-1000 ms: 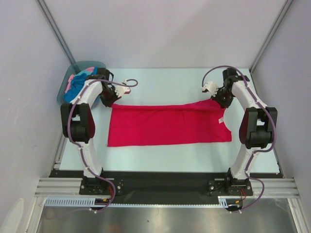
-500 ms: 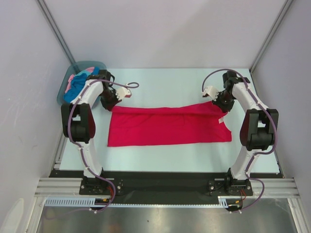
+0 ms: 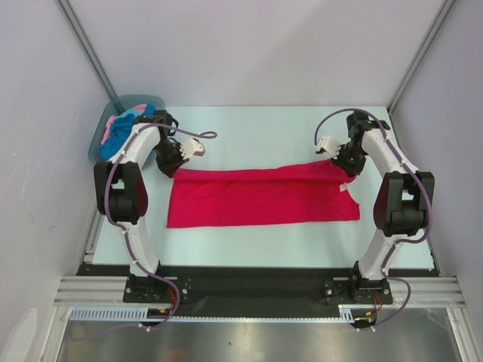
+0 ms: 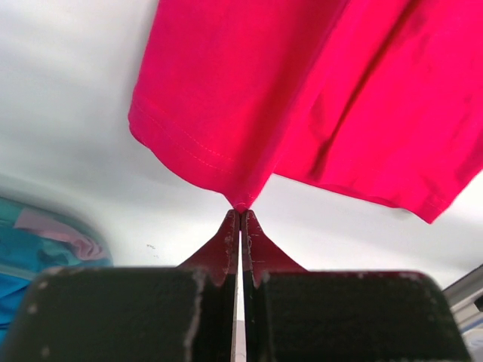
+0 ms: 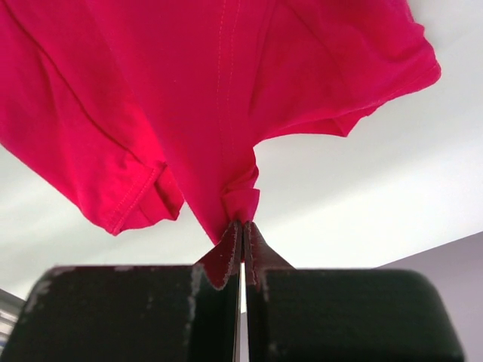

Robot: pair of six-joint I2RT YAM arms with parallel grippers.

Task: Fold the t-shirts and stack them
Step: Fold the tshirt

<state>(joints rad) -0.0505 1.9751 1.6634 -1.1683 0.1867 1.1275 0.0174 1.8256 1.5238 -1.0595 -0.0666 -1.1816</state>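
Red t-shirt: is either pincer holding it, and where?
Both hold the red t-shirt: left pincer pinches its far-left hem corner, right pincer its far-right corner.

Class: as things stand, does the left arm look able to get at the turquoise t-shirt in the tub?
Probably not: the tub lies close beside it, uncovered, but the left gripper is shut on a corner of the crimson t-shirt.

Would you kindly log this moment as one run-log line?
left gripper: shut on red shirt, far-left corner | right gripper: shut on its far edge, right end | blue shirt, pink shirt: in tub
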